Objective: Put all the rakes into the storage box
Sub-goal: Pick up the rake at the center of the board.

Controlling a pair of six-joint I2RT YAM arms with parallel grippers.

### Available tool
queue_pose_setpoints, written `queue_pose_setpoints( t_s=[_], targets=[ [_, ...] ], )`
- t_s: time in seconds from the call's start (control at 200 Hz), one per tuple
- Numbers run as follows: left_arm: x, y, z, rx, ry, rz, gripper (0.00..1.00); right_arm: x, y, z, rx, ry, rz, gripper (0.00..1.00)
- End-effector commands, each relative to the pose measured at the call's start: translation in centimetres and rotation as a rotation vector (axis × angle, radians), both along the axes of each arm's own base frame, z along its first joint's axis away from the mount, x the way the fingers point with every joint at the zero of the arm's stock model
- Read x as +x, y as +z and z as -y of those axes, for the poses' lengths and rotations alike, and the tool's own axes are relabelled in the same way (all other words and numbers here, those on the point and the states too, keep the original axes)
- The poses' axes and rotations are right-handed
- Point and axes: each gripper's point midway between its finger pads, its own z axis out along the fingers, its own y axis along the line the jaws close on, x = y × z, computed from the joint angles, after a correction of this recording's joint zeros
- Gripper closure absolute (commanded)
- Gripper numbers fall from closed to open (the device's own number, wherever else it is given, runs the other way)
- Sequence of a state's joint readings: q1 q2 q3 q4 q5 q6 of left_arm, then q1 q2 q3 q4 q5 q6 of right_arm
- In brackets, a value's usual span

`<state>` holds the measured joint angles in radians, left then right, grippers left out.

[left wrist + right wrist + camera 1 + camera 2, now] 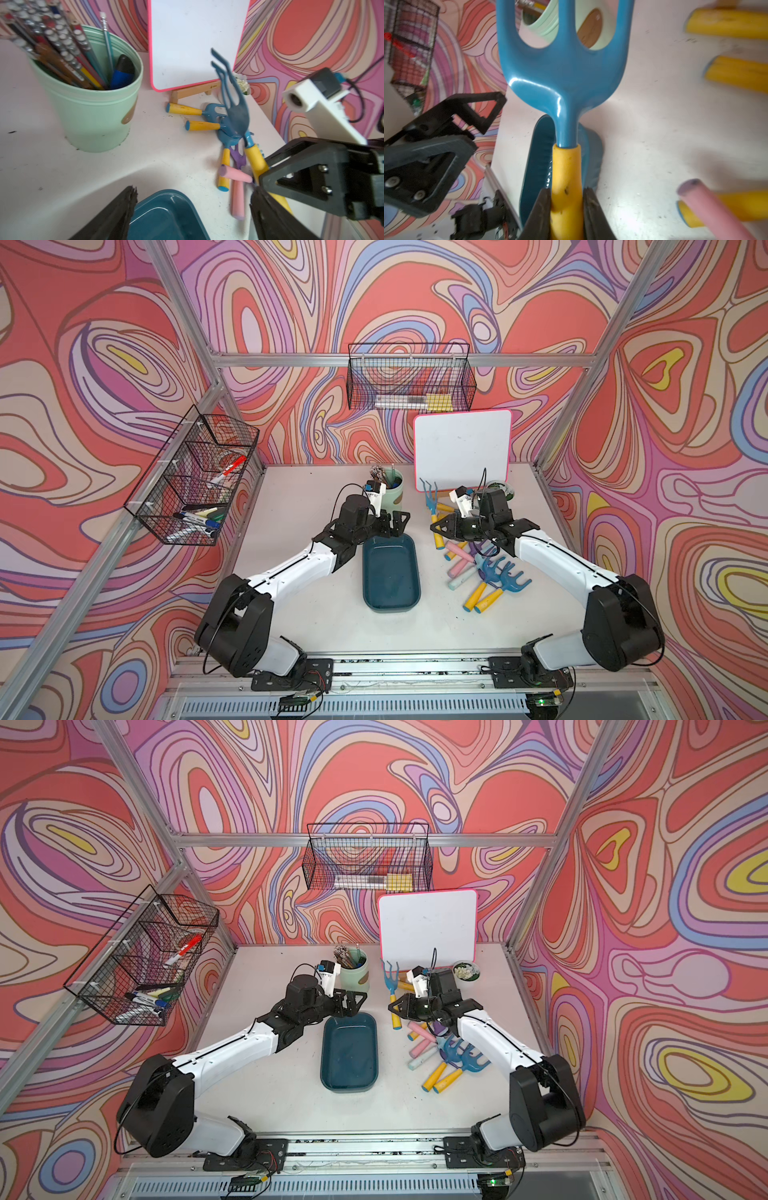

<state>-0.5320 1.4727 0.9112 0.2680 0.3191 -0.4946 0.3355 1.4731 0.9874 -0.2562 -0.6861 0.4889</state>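
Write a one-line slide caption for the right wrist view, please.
Right gripper clamps the blue rake by its yellow handle, the teal storage box behind it.

I was working in a robotics lab test cell, not anyone's home. The white tabletop [328, 626] sat inside a bare aluminium frame [399, 360], and the walls [104, 364] were printed backdrop panels in swirling red, pink and purple. The left arm [291, 568] and right arm [552, 560] were bolted to a metal rail [415, 668] at the near edge, with loose wiring and a small circuit board [297, 699] exposed. Everything else looked like staged props: wire baskets [409, 377] tied to the frame, a whiteboard [461, 448], a pencil cup [353, 977], toy garden tools [498, 580] and a teal storage box [390, 572].
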Motion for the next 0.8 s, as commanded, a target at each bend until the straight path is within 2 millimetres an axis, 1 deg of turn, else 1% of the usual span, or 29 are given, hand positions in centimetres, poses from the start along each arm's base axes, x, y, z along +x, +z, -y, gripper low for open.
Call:
queue_pose_setpoints(
  t_s=[0.0,0.065,0.23,0.331,0.426,0.486,0.536,0.586,0.706,0.761,0.796],
  targets=[
    [-0.7,0.5,2.6,-0.139,-0.142,-0.025,0.17,-1.5,1.5,-2.3,0.139,0.153,-0.024,1.0],
    [-0.6,-0.2,3.3,-0.172,-0.164,-0.062,0.17,-1.1,1.4,-2.5,0.153,0.141,-0.02,1.0],
    [-0.9,-0.8,4.9,-0.242,-0.243,-0.114,0.19,-0.4,2.0,-3.5,0.224,0.141,-0.013,1.0],
    [-0.7,-1.1,5.2,-0.249,-0.244,-0.125,0.19,-0.6,2.3,-4.8,0.22,0.188,-0.002,1.0],
    [-0.6,-0.8,5.2,-0.264,-0.244,-0.114,0.2,-1.1,2.2,-6.1,0.19,0.237,-0.002,1.0],
    [-0.5,-0.7,5.3,-0.268,-0.242,-0.111,0.23,-1.3,2.0,-6.5,0.177,0.256,-0.006,1.0],
    [-0.5,-0.5,5.3,-0.269,-0.244,-0.112,0.3,-1.4,1.8,-6.8,0.165,0.266,-0.013,1.0],
    [-0.4,-0.7,5.2,-0.263,-0.238,-0.118,0.42,-1.4,1.6,-6.8,0.156,0.266,-0.017,1.0],
    [-0.6,-1.3,4.7,-0.215,-0.217,-0.145,0.75,-1.3,1.6,-6.8,0.148,0.261,-0.017,1.0],
    [-0.6,-1.9,4.1,-0.165,-0.185,-0.165,0.92,-1.3,1.5,-6.7,0.145,0.255,-0.019,1.0],
    [-0.8,-2.2,3.5,-0.13,-0.162,-0.174,1.0,-1.3,1.5,-6.6,0.142,0.253,-0.017,1.0]
  ],
)
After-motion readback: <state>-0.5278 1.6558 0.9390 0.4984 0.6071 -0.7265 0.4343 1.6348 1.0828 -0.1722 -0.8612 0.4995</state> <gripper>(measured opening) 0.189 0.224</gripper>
